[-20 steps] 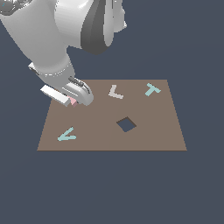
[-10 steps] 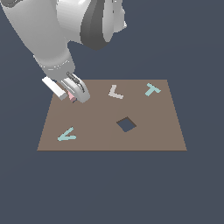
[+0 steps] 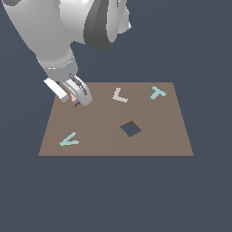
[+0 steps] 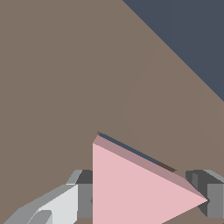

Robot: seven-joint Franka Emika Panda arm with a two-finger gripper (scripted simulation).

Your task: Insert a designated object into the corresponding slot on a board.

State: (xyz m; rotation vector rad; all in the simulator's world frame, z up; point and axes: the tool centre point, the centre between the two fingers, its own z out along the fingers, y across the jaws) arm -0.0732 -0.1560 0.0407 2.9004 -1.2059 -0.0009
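Note:
The pink triangle piece point(image 4: 131, 188) fills the near part of the wrist view, held between my gripper's point(image 4: 144, 201) two grey fingers point(image 4: 83, 197). A thin dark sliver of the slot point(image 4: 131, 151) shows along the triangle's far edge, so the piece hangs just over it. In the exterior view my gripper point(image 3: 76, 98) hovers over the brown board's point(image 3: 149, 145) far corner on that view's left, shut on the pink piece point(image 3: 73, 98), of which only a small bit shows. The slot point(image 3: 77, 104) is mostly hidden under the fingers.
On the board lie a whitish L-shaped piece point(image 3: 119, 95), a teal T-shaped piece point(image 3: 157, 93) and a pale teal V-shaped piece point(image 3: 69, 140). A dark square cut-out point(image 3: 131, 128) sits near the middle. The board's edge point(image 4: 175, 48) meets dark floor.
The gripper with the pink triangle has shifted slightly toward the exterior view's left and risen a little. The loose pieces have not moved.

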